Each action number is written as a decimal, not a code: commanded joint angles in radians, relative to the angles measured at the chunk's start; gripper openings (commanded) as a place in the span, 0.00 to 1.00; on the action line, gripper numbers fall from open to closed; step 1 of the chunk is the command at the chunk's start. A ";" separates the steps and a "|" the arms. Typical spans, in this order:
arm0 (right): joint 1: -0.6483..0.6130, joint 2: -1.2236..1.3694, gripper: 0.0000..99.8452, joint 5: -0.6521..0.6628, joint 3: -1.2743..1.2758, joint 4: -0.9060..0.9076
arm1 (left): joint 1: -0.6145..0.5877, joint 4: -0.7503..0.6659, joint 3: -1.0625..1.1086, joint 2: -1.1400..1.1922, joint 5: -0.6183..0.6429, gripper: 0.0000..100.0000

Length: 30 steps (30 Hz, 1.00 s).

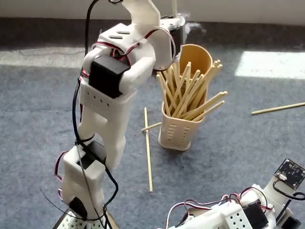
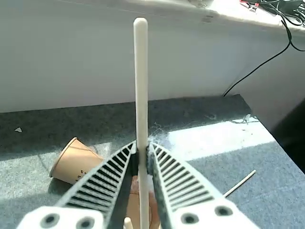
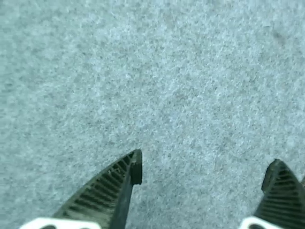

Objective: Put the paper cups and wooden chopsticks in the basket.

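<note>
Grey carpet (image 1: 248,152); chopstick (image 2: 140,81) in left claw (image 2: 142,146)

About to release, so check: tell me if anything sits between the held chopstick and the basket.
Nothing visible does. The left hand holds the chopstick upright over the basket, which is already crowded with sticks.

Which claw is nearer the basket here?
Left. The left claw grips a chopstick just above the basket; the right claw hangs open over carpet, away from it.
</note>
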 commanded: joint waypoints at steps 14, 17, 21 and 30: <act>-0.024 -0.008 0.38 -0.012 0.012 0.008 | -0.001 0.107 0.008 -0.047 -0.026 0.26; -0.019 -0.008 0.38 -0.012 0.013 0.008 | -0.119 0.114 0.008 -0.047 -0.049 0.25; -0.025 -0.008 0.38 -0.008 0.035 0.002 | -0.338 0.114 0.013 -0.038 -0.046 0.25; -0.021 -0.008 0.38 -0.008 0.038 0.001 | -0.768 -0.061 0.209 0.223 -0.190 0.25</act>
